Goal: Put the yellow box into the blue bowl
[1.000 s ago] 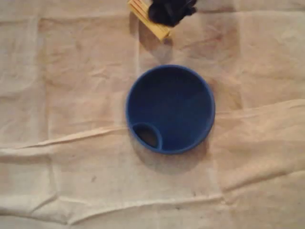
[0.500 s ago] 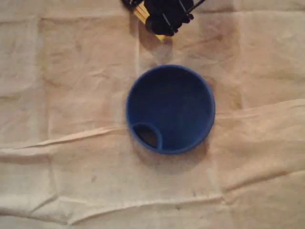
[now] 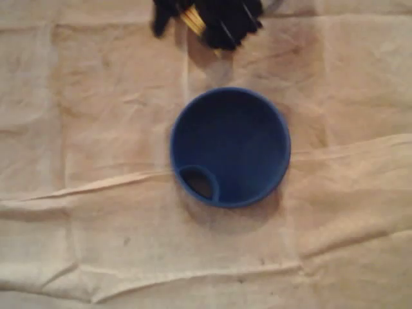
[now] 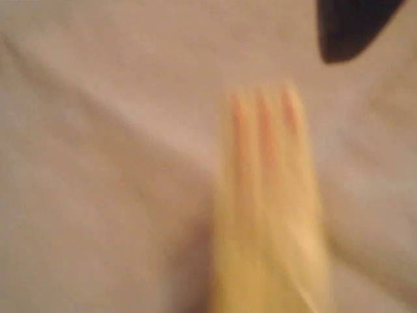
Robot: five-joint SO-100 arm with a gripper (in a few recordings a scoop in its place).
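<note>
Gripper (image 3: 187, 20) straddling yellow box (image 3: 194, 22) at top edge; blur hides jaw width, can't call grip. Wants square squeeze, clean lift, then swing over blue bowl (image 3: 230, 147).

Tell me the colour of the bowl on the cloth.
The bowl is plain dark blue, no pattern; the overhead view shows it best.
</note>
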